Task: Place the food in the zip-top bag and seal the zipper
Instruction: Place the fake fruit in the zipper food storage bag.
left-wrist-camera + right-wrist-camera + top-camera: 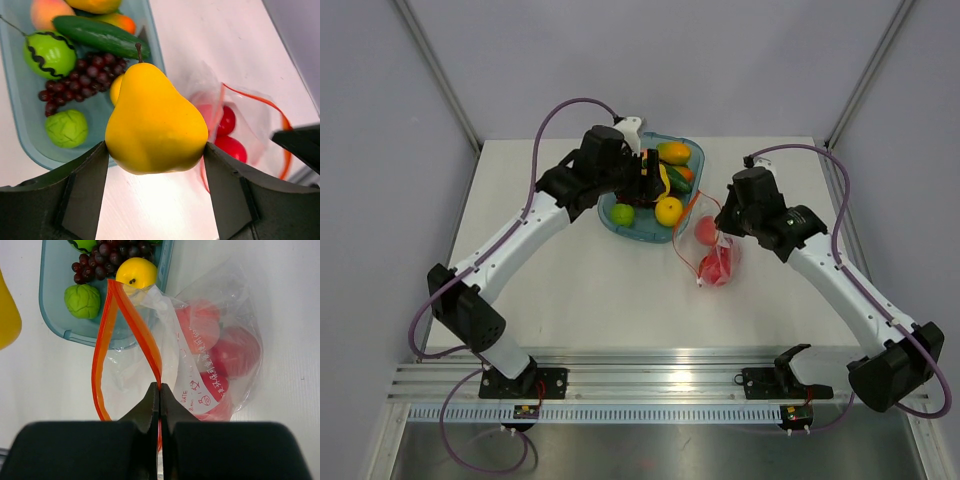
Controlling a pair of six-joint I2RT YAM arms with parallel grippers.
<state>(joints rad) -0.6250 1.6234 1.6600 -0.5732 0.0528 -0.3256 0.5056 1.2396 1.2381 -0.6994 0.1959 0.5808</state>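
My left gripper [156, 150] is shut on a yellow pear [152, 120] and holds it above the tray; it also shows in the top view [655, 180]. My right gripper [160, 387] is shut on the red-orange zipper [102, 355] and holds the mouth of the clear bag [150, 345] open in a loop. Red apples [240, 350] lie inside the bag [717, 262]. A lemon [136, 272], a small green cabbage, a cucumber [100, 36] and a peach [47, 11] lie in the tray.
The translucent blue tray [618, 226] stands at the back middle of the table, just left of the bag. It also holds purple grapes [82, 77], a green fruit with a dark zigzag [49, 54] and orange-green mangoes [673, 152]. Grey walls stand round the table.
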